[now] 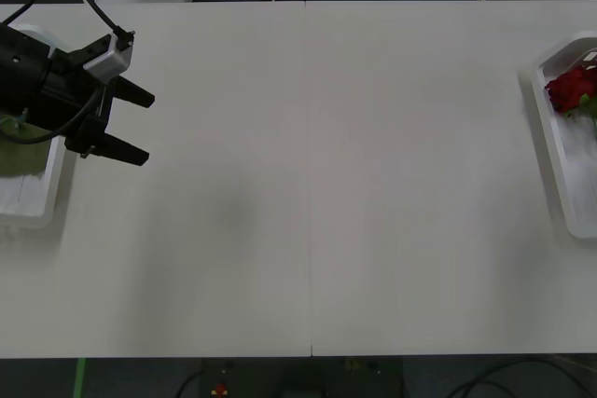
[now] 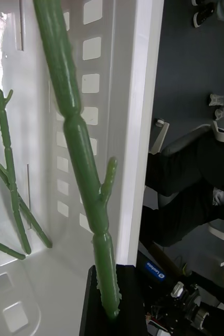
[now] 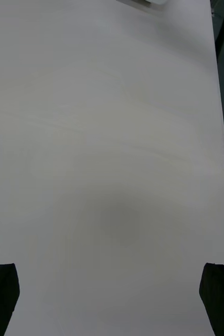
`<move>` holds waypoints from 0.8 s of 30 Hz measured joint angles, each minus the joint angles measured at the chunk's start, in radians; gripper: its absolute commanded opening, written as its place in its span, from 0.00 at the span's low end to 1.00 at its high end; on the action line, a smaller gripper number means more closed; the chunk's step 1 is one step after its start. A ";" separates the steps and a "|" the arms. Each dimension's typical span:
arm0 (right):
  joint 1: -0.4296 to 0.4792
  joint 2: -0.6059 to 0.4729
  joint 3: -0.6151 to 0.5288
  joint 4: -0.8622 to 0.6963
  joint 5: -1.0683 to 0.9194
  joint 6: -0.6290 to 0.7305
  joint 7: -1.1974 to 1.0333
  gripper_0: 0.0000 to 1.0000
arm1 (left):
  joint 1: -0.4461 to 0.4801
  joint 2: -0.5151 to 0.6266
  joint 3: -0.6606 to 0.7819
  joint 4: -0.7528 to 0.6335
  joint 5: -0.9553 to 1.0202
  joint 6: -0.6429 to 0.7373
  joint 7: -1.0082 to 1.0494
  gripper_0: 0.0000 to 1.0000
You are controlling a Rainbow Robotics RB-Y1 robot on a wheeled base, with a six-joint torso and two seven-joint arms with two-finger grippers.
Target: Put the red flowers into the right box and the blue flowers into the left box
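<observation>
A red rose [image 1: 569,90] lies in the right box [image 1: 556,151] at the table's [image 1: 308,184] right edge, its bloom toward the far end. The right wrist view shows what the front view lacks: a thick green stem [image 2: 83,157] running lengthwise along the box's slotted wall, its end pinched by the right gripper [image 2: 110,310]. Thinner stems [image 2: 9,173] lie beside it. The left gripper [image 1: 126,123] hangs spread wide above bare table beside the left box [image 1: 37,198].
</observation>
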 measured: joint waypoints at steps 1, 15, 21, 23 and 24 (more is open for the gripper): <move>0.000 0.000 0.000 0.007 0.001 -0.010 0.000 0.35 | -0.013 0.000 -0.024 0.003 0.009 -0.007 0.000 1.00; -0.015 -0.004 0.000 0.024 -0.064 -0.027 0.173 0.86 | -0.031 0.000 -0.062 0.005 0.020 -0.019 0.000 1.00; -0.024 -0.040 -0.002 0.024 -0.186 -0.027 0.279 0.87 | -0.031 0.000 -0.062 0.005 0.020 -0.019 0.000 1.00; -0.024 -0.058 -0.007 0.024 -0.241 -0.024 0.325 0.87 | -0.031 0.000 -0.062 0.005 0.020 -0.019 0.000 1.00; -0.025 -0.066 -0.013 0.023 -0.273 -0.016 0.362 0.87 | -0.031 0.000 -0.062 0.005 0.020 -0.019 0.000 1.00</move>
